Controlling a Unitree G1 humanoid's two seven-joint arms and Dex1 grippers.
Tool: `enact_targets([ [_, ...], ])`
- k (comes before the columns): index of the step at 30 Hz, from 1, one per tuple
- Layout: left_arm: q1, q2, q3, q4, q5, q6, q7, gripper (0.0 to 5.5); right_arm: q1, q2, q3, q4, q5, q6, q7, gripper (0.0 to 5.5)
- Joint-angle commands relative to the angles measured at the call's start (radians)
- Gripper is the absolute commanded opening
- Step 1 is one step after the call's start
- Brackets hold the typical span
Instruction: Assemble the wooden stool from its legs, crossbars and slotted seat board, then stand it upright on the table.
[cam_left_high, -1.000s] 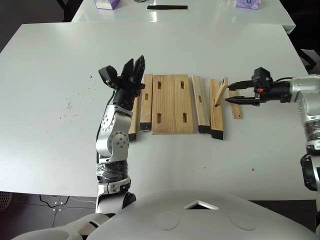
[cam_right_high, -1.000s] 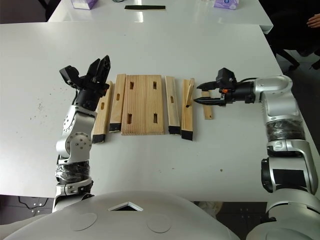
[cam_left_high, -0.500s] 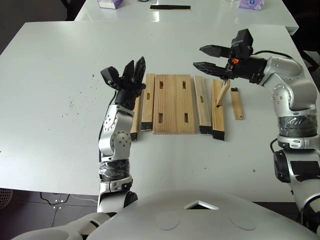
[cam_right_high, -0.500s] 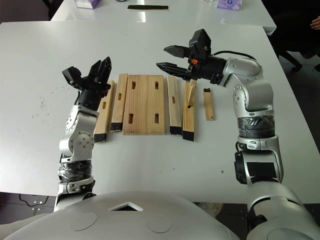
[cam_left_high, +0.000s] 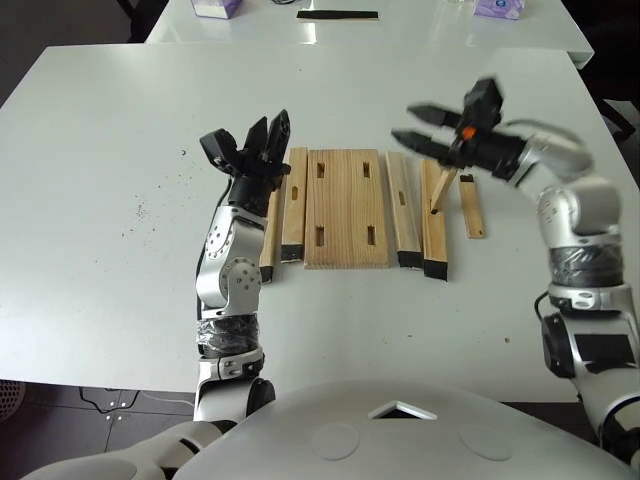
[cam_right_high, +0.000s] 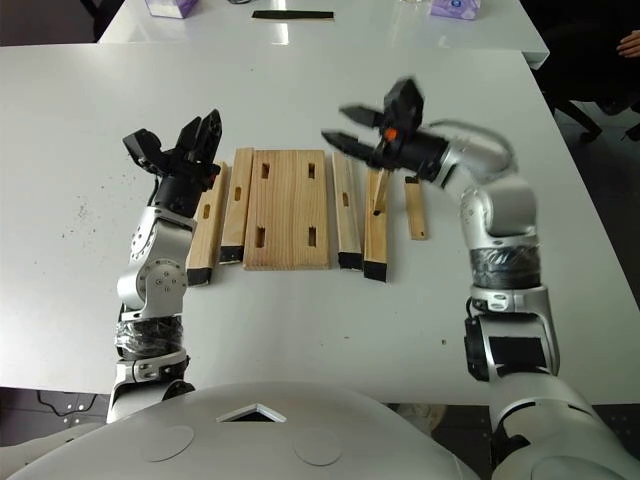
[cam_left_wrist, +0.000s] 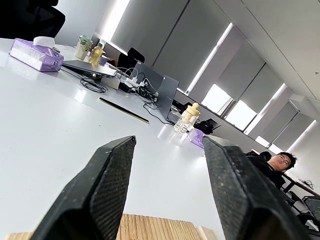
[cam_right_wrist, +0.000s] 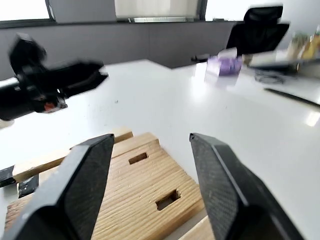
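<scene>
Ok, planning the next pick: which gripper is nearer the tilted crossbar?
Right. The right gripper hovers open, close above the tilted crossbar; the left gripper is across the seat board from it.

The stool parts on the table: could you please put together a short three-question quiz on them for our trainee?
1. True or false: the seat board lies flat on the table.
2. How many slots show in the seat board? A) two B) four C) six
3. Fill in: the right claw is ___ (open or shut).
Key: 1 true; 2 B; 3 open.
</scene>
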Motion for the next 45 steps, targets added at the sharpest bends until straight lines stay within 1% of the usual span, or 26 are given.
enact_targets([
  [1,0.024,0.005,-0.019,0.000,0.015,0.016,-0.009,2.49,0.038,0.014,0.005,0.038,-0.003,0.027,-0.009,2.78],
  [4,0.039,0.005,-0.019,-0.009,0.013,0.012,-0.005,2.49,-0.011,0.019,-0.050,-0.056,0.094,0.097,-0.018,2.78],
  [8,0.049,-0.002,-0.015,-0.026,0.010,0.007,0.009,2.49,-0.098,0.018,-0.150,-0.216,0.257,0.266,-0.105,2.78],
  [10,0.059,-0.007,-0.011,-0.036,0.009,0.003,0.016,2.49,-0.059,-0.017,-0.132,-0.304,0.254,0.328,-0.134,2.78],
  [12,0.076,-0.010,-0.003,-0.049,0.009,0.000,0.025,2.49,0.064,-0.074,-0.045,-0.391,0.145,0.302,-0.148,2.78],
  [15,0.104,-0.009,0.008,-0.069,0.009,0.006,0.041,2.49,0.347,-0.170,0.073,-0.502,-0.041,0.164,-0.158,2.78],
  [18,0.121,0.003,0.022,-0.077,0.008,0.022,0.058,2.49,0.555,-0.205,0.077,-0.521,-0.131,0.070,-0.177,2.78],
  [20,0.122,0.014,0.025,-0.081,0.006,0.034,0.062,2.49,0.621,-0.211,0.060,-0.522,-0.152,0.074,-0.199,2.78],
  [23,0.105,0.029,0.025,-0.083,0.008,0.053,0.063,2.49,0.673,-0.178,0.051,-0.497,-0.218,0.112,-0.307,2.78],
  [27,0.068,0.038,0.024,-0.076,0.000,0.079,0.066,2.49,0.692,-0.040,0.022,-0.512,-0.201,0.197,-0.464,3.36],
  [30,0.059,0.039,0.018,-0.074,-0.003,0.089,0.062,2.49,0.680,0.034,0.001,-0.514,-0.195,0.260,-0.547,3.63],
  [32,0.060,0.036,0.012,-0.073,-0.003,0.093,0.058,2.49,0.674,0.056,-0.009,-0.515,-0.185,0.298,-0.570,3.63],
  [36,0.076,0.023,0.003,-0.068,0.009,0.084,0.060,2.49,0.625,0.065,0.005,-0.490,-0.241,0.352,-0.629,3.63],
  [41,0.068,0.017,0.002,-0.055,0.022,0.076,0.062,2.49,0.616,0.051,0.042,-0.503,-0.259,0.408,-0.619,3.63],
  [45,0.080,0.021,0.009,-0.060,0.026,0.083,0.059,2.49,0.631,0.045,0.042,-0.541,-0.261,0.436,-0.620,3.08],
])
